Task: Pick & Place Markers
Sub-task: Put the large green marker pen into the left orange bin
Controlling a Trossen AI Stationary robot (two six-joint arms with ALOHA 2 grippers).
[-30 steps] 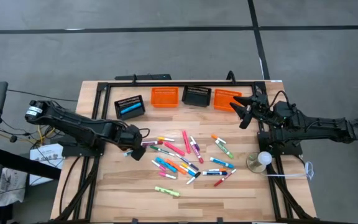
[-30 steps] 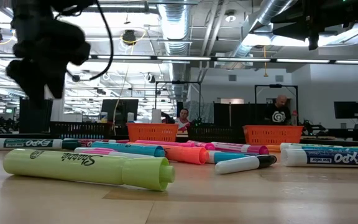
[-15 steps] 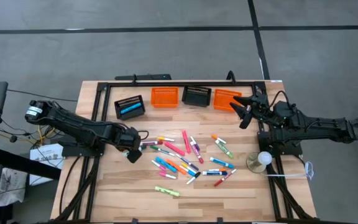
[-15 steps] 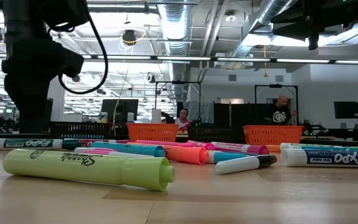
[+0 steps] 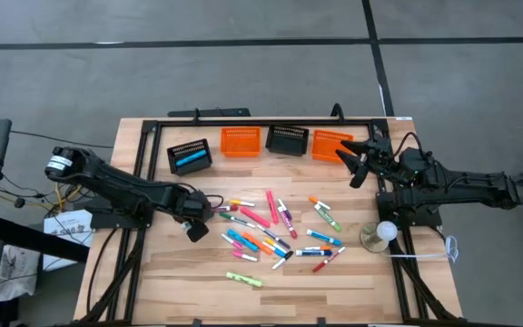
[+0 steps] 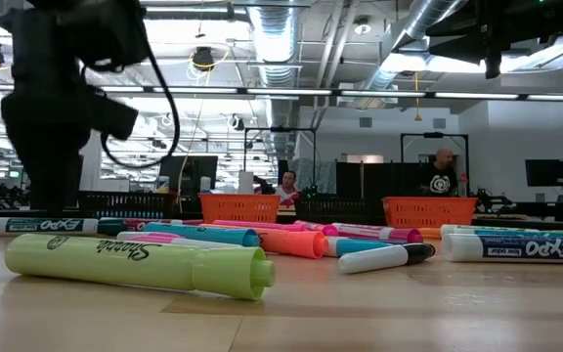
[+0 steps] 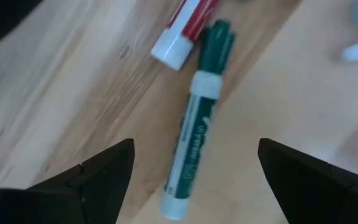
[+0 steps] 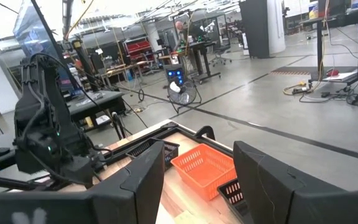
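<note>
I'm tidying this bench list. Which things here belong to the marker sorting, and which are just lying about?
Belong to the job:
- markers scattered mid-table
- green marker between the open left hand fingers
- baskets along the far edge, one holding a blue marker

Just lying about:
- white ball on a stand near the right arm
- papers on the floor

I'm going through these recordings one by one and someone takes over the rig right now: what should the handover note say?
Left claw: open, low over a green-capped marker at the left edge of the pile, nothing gripped yet.
Right claw: open and empty, waiting raised by the right orange basket.
Markers: nearly all loose mid-table; a yellow one lies apart at the near side.
Done: something blue already lies in the left black basket.
Left: almost the whole pile.
</note>
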